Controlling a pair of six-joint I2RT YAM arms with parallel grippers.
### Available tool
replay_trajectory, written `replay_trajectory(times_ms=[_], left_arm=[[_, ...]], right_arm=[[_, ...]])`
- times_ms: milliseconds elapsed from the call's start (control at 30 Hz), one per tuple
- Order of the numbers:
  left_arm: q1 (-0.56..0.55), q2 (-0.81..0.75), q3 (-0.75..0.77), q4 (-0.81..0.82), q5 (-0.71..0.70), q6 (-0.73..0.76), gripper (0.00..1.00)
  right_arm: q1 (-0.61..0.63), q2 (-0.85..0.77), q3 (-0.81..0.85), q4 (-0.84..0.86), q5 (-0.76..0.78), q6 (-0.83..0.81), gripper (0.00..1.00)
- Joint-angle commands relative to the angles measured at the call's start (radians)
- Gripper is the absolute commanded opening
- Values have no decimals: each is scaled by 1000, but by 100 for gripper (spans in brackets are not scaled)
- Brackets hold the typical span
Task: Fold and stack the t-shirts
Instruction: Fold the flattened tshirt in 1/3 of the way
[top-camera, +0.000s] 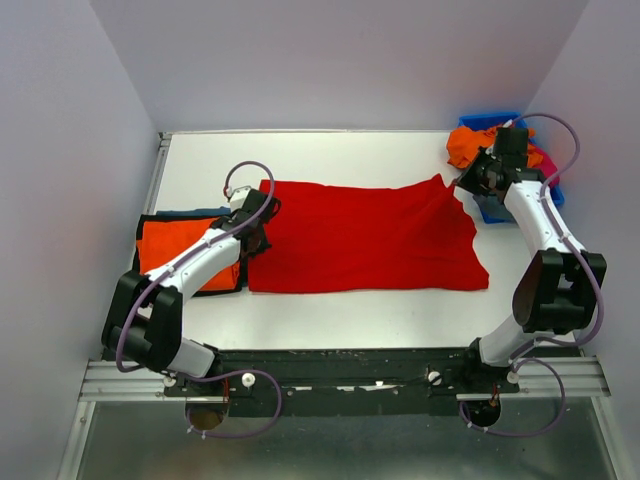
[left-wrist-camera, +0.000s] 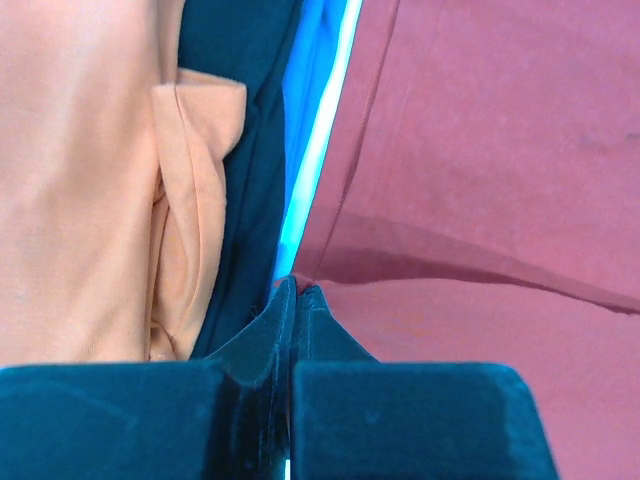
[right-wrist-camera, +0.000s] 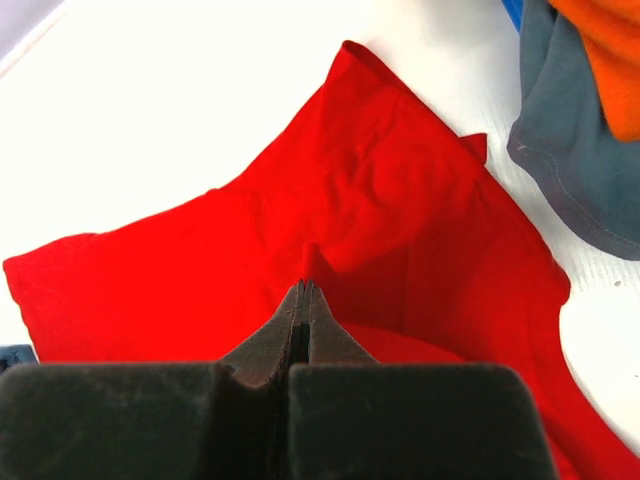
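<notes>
Wrist views: left claw (left-wrist-camera: 297, 286), right claw (right-wrist-camera: 303, 288) clamped on red t-shirt (top-camera: 365, 240); overhead seemingly agrees.

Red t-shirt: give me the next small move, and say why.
Probably lift both pinched spots together and carry them toward the near edge, to fold it in half. The left claw and right claw are each shut on the red t-shirt near a far corner, and it lies spread flat, unfolded.
</notes>
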Motion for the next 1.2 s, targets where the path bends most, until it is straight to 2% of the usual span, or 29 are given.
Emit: replay_trajectory(times_ms=[0,567,1167], left_arm=[[-4,-9,41,46,-63,-4,0],[-4,135,143,86,-95,8,0],[-1,188,149,119,-116,-2,0]], right_arm=[[-13,29,30,-31,10,-4,1],[-38,61,55,-38,12,-10,1],[-39,110,105,-59,10,-15,1]])
